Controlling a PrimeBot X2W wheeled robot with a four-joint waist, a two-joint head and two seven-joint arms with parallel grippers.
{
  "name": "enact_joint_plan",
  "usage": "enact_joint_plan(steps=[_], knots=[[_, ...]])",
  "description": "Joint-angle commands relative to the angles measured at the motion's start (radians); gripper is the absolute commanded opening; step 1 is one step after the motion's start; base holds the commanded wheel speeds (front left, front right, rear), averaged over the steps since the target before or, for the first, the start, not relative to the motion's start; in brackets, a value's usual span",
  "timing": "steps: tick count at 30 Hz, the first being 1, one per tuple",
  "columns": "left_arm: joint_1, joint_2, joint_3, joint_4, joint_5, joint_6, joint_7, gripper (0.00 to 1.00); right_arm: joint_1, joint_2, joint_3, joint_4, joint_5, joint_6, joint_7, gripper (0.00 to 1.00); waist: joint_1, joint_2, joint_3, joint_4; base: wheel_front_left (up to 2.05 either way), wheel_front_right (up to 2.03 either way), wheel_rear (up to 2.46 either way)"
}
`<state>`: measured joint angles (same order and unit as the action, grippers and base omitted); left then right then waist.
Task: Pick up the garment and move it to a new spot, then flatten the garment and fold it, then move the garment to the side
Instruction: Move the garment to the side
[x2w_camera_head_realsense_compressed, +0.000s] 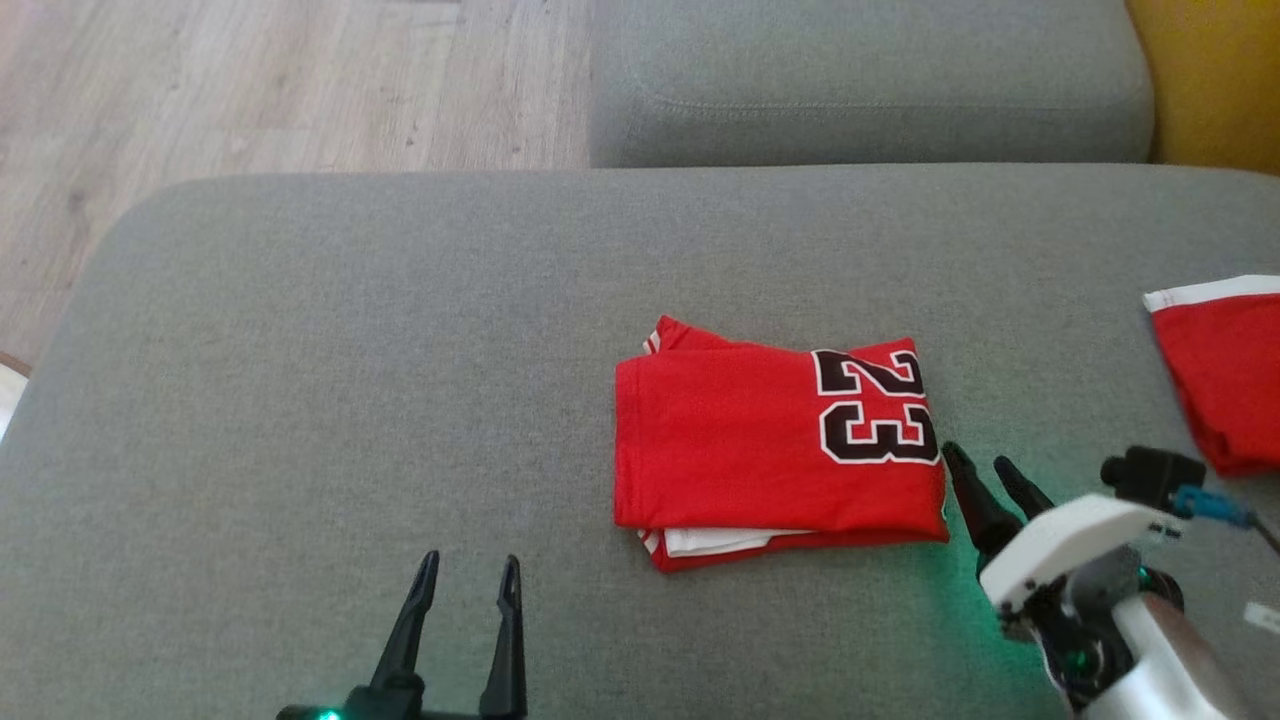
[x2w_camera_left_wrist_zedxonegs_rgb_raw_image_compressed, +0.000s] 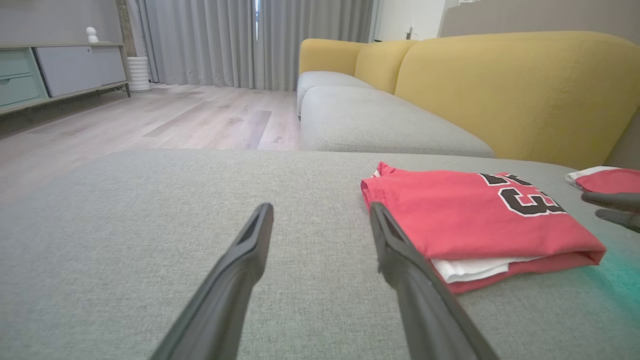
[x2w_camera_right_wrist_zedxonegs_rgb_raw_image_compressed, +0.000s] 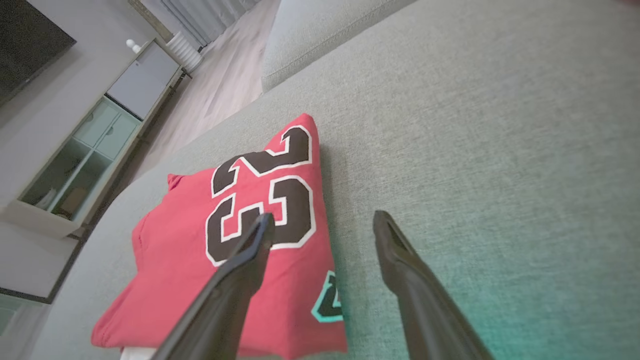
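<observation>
The red garment (x2w_camera_head_realsense_compressed: 770, 440) is lying folded on the big grey sofa seat (x2w_camera_head_realsense_compressed: 300, 400), near its middle. It is showing a black 23 on top, and a bit of white is peeking out at the near edge.

The left hand (x2w_camera_head_realsense_compressed: 471, 558) is hanging low over the seat, well apart from the garment, off to its left. Its two dark fingers (x2w_camera_head_realsense_compressed: 405, 630) are standing wide and are holding nothing.

The right hand (x2w_camera_head_realsense_compressed: 976, 455) is sitting just beside the garment's right edge, by the number. It is standing wide too and is holding nothing. I cannot tell if it is touching the cloth.

Another red cloth (x2w_camera_head_realsense_compressed: 1225, 380) is lying at the seat's right side, apart from the garment.
</observation>
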<state>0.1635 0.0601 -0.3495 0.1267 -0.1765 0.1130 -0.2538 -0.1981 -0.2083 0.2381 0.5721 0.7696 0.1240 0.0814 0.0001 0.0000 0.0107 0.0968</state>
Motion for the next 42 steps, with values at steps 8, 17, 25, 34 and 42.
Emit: enact_joint_plan(steps=[8,17,25,34,42], knots=[[-0.087,-0.01,0.0,-0.02,0.003,-0.007,-0.008,1.0,-0.139,-0.035,0.078,0.058,0.155,0.007,0.053,1.0,-0.0001,0.0,0.044,0.03,0.0,0.0,0.0],[-0.118,-0.01,-0.019,-0.021,0.015,0.002,-0.008,1.0,-0.18,-0.056,0.177,0.094,0.249,0.007,0.037,0.0,-0.0001,0.0,0.069,0.032,0.0,0.0,0.0],[-0.145,-0.01,-0.018,-0.045,0.024,0.006,-0.008,1.0,-0.251,-0.202,0.259,0.033,0.263,0.007,-0.014,0.0,-0.0001,0.0,0.13,-0.07,0.0,0.0,0.0],[-0.223,-0.01,-0.029,-0.046,0.035,0.0,-0.008,1.0,-0.388,-0.396,0.267,0.014,0.215,0.007,-0.019,0.0,-0.0001,0.0,0.234,-0.179,0.0,0.0,0.0],[-0.283,-0.01,-0.02,-0.034,0.045,-0.009,-0.008,1.0,-0.489,-0.568,0.207,0.017,0.17,0.007,0.007,0.0,-0.0001,0.0,0.296,-0.23,0.0,0.0,0.0]])
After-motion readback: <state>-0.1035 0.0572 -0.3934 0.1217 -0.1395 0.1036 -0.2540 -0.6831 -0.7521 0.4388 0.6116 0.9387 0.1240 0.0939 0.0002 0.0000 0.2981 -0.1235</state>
